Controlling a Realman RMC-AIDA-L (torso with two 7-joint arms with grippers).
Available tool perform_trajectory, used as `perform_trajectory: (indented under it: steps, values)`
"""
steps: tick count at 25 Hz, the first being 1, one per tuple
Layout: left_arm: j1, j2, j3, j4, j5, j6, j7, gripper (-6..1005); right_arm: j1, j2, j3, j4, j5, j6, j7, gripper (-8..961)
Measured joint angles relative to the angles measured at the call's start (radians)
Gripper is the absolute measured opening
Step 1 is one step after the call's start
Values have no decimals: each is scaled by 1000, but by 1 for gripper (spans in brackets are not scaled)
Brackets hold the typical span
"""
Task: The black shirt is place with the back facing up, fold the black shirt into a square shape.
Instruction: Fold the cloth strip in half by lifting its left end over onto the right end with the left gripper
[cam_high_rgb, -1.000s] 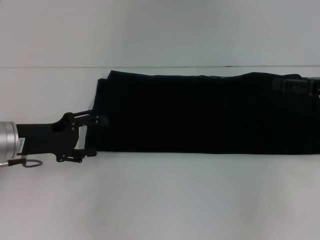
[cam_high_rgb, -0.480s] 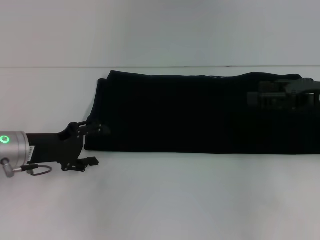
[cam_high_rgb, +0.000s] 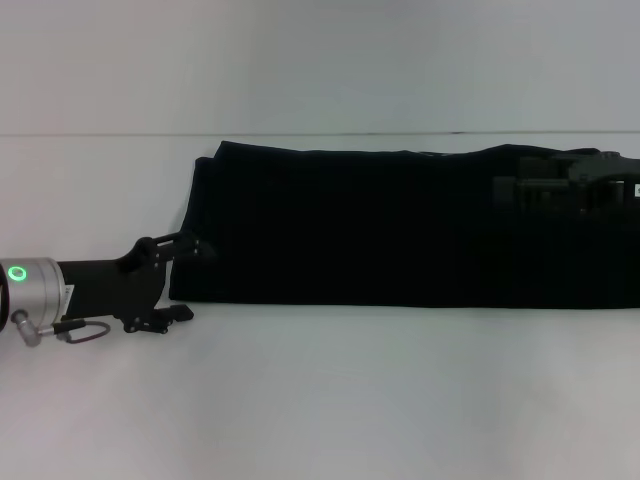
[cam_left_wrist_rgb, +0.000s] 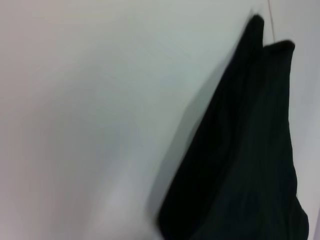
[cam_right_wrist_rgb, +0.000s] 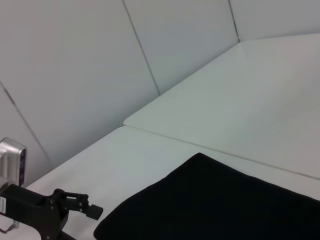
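Observation:
The black shirt (cam_high_rgb: 400, 225) lies on the white table as a long flat strip running left to right, and its right end passes out of the head view. My left gripper (cam_high_rgb: 190, 281) is open at the strip's near-left corner. One finger (cam_high_rgb: 196, 247) overlaps the cloth's left edge and the other lies on the table just in front of the corner, with nothing gripped. My right gripper (cam_high_rgb: 508, 190) hovers over the strip's far-right part, dark against dark cloth. The right wrist view shows the shirt (cam_right_wrist_rgb: 225, 205) and the left gripper (cam_right_wrist_rgb: 80, 206) beside its end. The left wrist view shows the shirt (cam_left_wrist_rgb: 250, 160).
The white table (cam_high_rgb: 320, 400) stretches bare in front of the shirt and to its left. A seam (cam_high_rgb: 100, 135) at the table's far edge meets another white tabletop. Panel walls (cam_right_wrist_rgb: 100, 60) stand behind the table in the right wrist view.
My left gripper is still at the shirt's left edge and sits slightly lower. My right gripper has moved left, farther over the shirt's right end.

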Motion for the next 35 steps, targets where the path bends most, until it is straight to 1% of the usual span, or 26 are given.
perform_trajectory:
  steps: [6,22,35]
  values:
    - [-5,0,4,0,1,-35,-3,961,0,1,3,0,16,5,0,791]
    - [-7,0,4,-11,1,-61,2,962,3,-3,4,-2,28,22,8,794]
    - [-30,-1,2,-11,-27,-115,77,962,2,-3,4,-2,51,22,9,792]
